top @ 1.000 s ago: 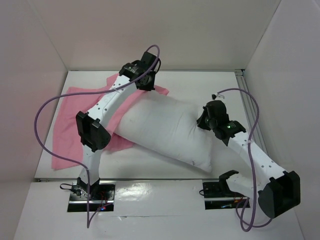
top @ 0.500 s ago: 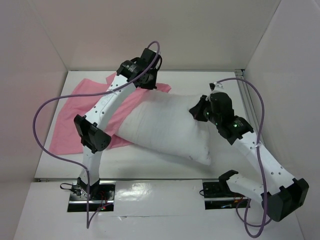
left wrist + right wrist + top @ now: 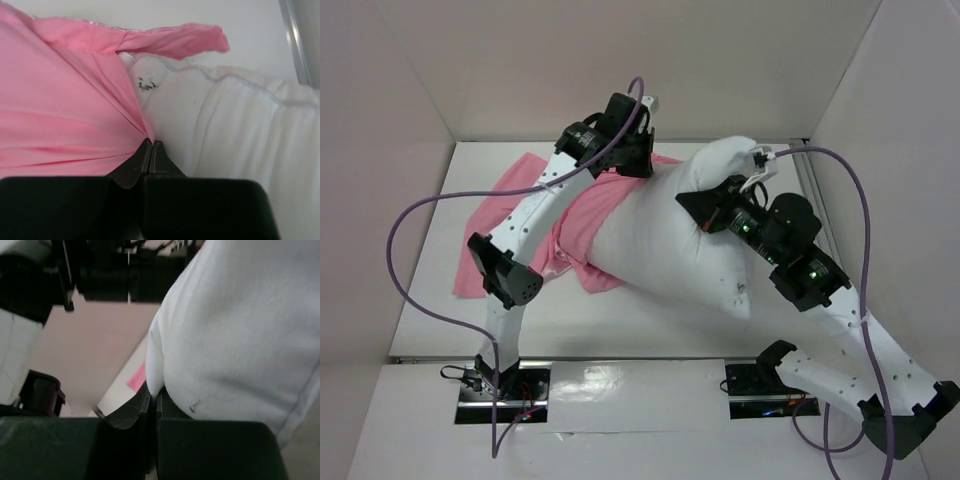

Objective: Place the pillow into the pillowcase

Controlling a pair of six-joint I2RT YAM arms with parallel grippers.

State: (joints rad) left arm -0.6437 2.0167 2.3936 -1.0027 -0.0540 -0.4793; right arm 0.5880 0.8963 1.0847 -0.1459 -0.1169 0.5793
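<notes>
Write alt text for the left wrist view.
The left tool, tips closed, pinches the pink pillowcase where it meets the white pillow. The pillowcase fills the frame's left, the pillow its right, with a small dark mark near the pillow's corner.

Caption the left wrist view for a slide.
Left end effector shut on the pink pillowcase, right beside the white pillow.

White pillow sits plump mid-table, its far right corner humped up; pink pillowcase sprawls left, rumpled, bunched against its left end.
</notes>
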